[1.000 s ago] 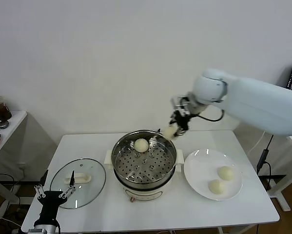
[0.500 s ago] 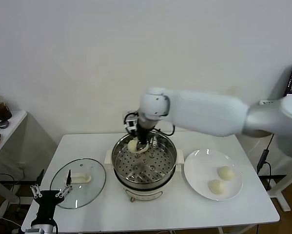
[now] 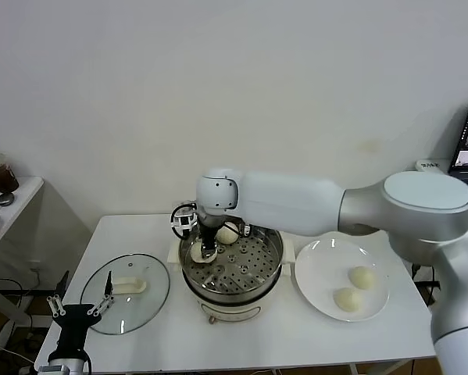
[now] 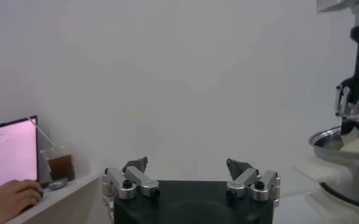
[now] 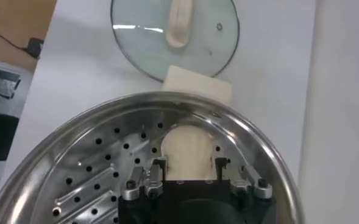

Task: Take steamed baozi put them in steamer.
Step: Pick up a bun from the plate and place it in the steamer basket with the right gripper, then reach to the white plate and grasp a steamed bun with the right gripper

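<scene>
Now the right gripper (image 3: 205, 251) reaches down inside the steamer (image 3: 230, 266), at the left side of its perforated tray, just inside the rim. A bun (image 5: 187, 148) sits between its fingers (image 5: 158, 167) and rests on the tray; the wrist view shows the fingers flanking it on both sides, but whether they are pressing it or have let go I cannot tell from here. A second bun (image 3: 227, 233) lies on the tray toward the back, just beside the gripper's wrist. Two more buns (image 3: 362, 276) lie on the white plate (image 3: 319, 273) to the right of the steamer, one nearer the front (image 3: 345, 299), close together but apart.

The glass lid (image 3: 126, 292) lies flat on the table (image 3: 265, 336) to the left of the steamer, its white handle up. The steamer's white side handle (image 5: 197, 83) points toward the lid.

The left gripper (image 3: 79, 308) hangs parked at the table's front left corner, off the lid's near edge, its jaws spread wide and holding nothing. In its wrist view a hand (image 4: 10, 199) rests by a laptop (image 4: 10, 155) on a side table, with a drink cup (image 4: 60, 165) beside it.
</scene>
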{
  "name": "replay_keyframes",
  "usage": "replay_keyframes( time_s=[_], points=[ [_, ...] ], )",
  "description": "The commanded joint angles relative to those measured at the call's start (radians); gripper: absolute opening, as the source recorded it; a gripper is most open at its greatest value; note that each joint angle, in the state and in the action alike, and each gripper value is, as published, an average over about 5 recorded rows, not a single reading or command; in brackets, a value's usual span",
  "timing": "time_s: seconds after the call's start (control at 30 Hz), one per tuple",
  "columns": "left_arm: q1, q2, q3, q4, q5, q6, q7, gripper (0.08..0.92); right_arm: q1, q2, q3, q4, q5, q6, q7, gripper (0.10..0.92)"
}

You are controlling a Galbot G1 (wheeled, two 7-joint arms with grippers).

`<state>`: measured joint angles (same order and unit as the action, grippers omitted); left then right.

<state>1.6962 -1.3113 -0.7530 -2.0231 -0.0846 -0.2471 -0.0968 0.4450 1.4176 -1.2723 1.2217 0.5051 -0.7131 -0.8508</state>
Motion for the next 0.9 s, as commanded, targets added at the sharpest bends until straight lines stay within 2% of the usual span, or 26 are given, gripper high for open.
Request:
replay_keyframes(
  time_s=[0.03, 0.27, 0.37, 0.6, 0.9],
  points=[
    [0.000, 0.000, 0.000, 0.000, 0.001, 0.000, 0.000, 0.823, -0.022, 0.016, 0.012, -0.021, -0.010, -0.013, -0.006, 0.585],
    [-0.003, 0.005, 0.000, 0.003, 0.001, 0.000, 0.001, 0.823, 0.114, -0.120, 0.026, 0.083, -0.049, 0.036, -0.174, 0.781],
    [-0.005, 0.008, -0.001, 0.003, 0.000, 0.001, 0.001, 0.823, 0.176, -0.222, 0.025, 0.149, -0.099, 0.100, -0.279, 0.816],
    [-0.012, 0.013, 0.008, 0.001, 0.000, 0.003, 0.003, 0.823, 0.228, -0.545, 0.031, 0.313, -0.238, 0.297, -0.475, 0.823],
    [-0.012, 0.019, 0.022, 0.009, 0.006, 0.001, 0.004, 0.823, 0.104, -0.920, 0.078, 0.424, -0.455, 0.446, -0.500, 0.823]
  ],
)
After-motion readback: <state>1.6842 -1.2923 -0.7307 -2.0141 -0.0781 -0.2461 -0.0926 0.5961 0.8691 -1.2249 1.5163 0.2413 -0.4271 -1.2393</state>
